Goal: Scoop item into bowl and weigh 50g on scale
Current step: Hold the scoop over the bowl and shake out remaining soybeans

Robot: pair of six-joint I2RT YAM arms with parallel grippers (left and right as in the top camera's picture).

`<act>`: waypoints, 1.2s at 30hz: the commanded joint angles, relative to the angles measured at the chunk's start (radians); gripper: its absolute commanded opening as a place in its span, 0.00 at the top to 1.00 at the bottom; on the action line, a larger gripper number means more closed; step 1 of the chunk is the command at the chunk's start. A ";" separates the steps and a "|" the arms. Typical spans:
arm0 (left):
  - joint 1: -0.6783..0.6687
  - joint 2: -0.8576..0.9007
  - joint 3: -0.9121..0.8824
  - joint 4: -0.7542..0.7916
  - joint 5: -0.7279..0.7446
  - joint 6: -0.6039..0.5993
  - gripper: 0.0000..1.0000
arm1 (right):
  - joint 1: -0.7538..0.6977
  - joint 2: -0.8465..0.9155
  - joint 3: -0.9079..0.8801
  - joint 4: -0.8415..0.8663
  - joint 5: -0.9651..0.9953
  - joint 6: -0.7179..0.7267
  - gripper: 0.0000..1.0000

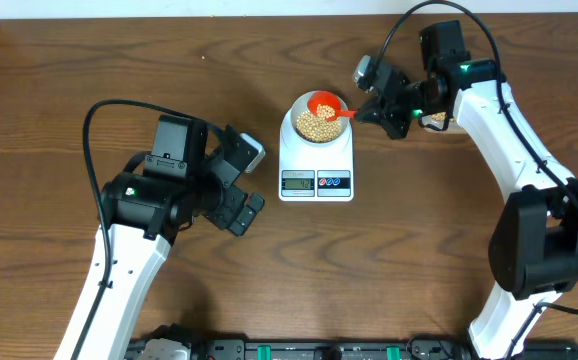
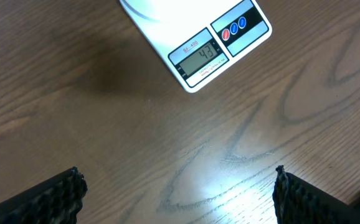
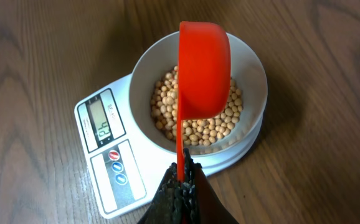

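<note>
On the brown wood-grain table (image 1: 89, 60), which fills nearly every view, the white scale (image 3: 114, 180) reads 43 under the pale bowl (image 3: 255, 74) of soybeans (image 3: 205, 127), so I judge a few grams are left to add. The right gripper (image 3: 183, 186) clamps the handle of the red scoop (image 3: 203, 68), its cup tipped over the bowl. The left gripper (image 2: 180, 196) hangs spread wide near the scale, holding nothing.

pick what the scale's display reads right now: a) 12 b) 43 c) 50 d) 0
B: the display on the scale reads 43, with the bowl of beans on it and the red scoop above.
</note>
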State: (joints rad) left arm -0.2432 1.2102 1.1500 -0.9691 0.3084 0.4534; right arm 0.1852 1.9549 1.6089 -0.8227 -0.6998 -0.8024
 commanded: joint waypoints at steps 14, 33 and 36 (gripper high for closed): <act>0.000 0.005 0.002 -0.002 -0.004 0.017 0.02 | 0.023 -0.020 0.001 -0.018 -0.015 0.073 0.99; 0.000 0.005 0.002 -0.002 -0.004 0.017 0.02 | 0.024 -0.020 0.001 -0.046 -0.024 0.167 0.99; 0.000 0.005 0.002 -0.002 -0.004 0.017 0.02 | 0.024 -0.020 0.001 -0.045 -0.025 0.200 0.99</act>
State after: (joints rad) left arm -0.2432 1.2102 1.1500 -0.9691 0.3084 0.4534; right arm 0.2035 1.9549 1.6089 -0.8673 -0.7021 -0.6571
